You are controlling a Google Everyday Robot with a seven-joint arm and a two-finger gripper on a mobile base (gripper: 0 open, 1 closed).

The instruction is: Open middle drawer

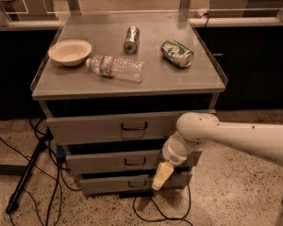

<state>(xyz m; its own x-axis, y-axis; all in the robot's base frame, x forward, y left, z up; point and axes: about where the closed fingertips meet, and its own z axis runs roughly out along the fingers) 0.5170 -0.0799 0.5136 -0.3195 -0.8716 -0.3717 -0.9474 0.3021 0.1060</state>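
Speckled floor (236,192) spreads below the grey cabinet (179,79). Its middle drawer (99,163) sits just left of the gripper (161,175), loop handle (132,162) ungrasped. The gripper hangs low by the drawer's right end, probably lining up for that handle; how open it is, I cannot tell.

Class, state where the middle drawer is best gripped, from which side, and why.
Grip the dark loop handle centred on the front of the middle drawer, coming straight from the front: it alone juts from the flat face. The gripper hangs low to its right.
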